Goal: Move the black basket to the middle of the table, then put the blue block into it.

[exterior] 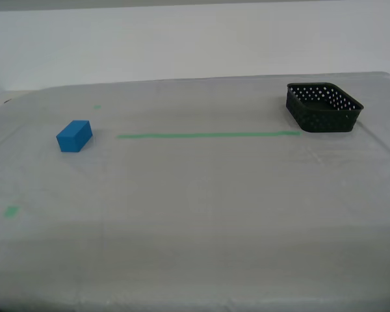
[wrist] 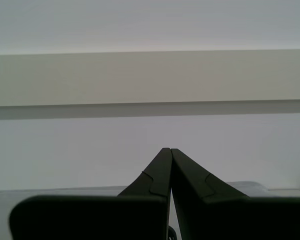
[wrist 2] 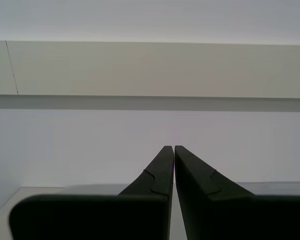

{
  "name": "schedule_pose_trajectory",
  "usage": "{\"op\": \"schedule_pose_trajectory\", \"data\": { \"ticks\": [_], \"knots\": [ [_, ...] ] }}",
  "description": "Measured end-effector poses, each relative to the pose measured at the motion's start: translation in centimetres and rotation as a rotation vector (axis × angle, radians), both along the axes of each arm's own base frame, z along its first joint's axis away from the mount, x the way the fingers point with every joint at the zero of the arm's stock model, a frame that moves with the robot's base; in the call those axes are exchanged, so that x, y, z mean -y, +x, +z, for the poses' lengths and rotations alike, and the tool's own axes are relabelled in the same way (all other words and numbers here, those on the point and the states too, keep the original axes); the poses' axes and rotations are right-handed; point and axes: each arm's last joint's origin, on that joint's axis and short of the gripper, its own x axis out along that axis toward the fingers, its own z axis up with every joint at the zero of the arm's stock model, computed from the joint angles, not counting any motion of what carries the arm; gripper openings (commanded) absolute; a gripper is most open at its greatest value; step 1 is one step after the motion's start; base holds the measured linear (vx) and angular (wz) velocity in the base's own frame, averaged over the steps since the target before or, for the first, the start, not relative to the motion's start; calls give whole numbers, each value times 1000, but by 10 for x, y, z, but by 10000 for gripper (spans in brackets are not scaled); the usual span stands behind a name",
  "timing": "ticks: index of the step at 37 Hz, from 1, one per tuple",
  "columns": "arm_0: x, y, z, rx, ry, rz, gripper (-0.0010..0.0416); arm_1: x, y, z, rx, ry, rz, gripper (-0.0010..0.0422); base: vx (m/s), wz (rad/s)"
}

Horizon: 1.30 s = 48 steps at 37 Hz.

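The black basket [exterior: 324, 107] stands empty at the far side of the table [exterior: 201, 208], toward the exterior view's right. The blue block [exterior: 74, 136] lies toward the exterior view's left, well apart from the basket. Neither arm shows in the exterior view. My first gripper [wrist: 166, 150] is shut with nothing between its fingers and points at a pale wall. My second gripper [wrist 2: 169, 148] is likewise shut and empty, facing the wall. Neither wrist view shows the block, but a bit of the basket shows at the bottom edge of the first.
A thin green tape line [exterior: 208, 135] runs across the table between block and basket. Small green tape marks sit at the exterior view's left, one far [exterior: 97, 107] and one near [exterior: 11, 210]. A white wall stands behind the table.
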Motion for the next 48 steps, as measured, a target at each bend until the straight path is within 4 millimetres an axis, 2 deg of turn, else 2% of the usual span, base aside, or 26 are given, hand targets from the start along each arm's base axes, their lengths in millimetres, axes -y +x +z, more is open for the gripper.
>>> {"op": "schedule_pose_trajectory", "data": {
  "ticks": [36,48],
  "knots": [
    [0,1,-2,-41,20,2,0,0,0,0,0,0,0,0,0,0],
    [0,9,28,-174,20,1,0,0,0,0,0,0,0,0,0,0]
  ]
}}
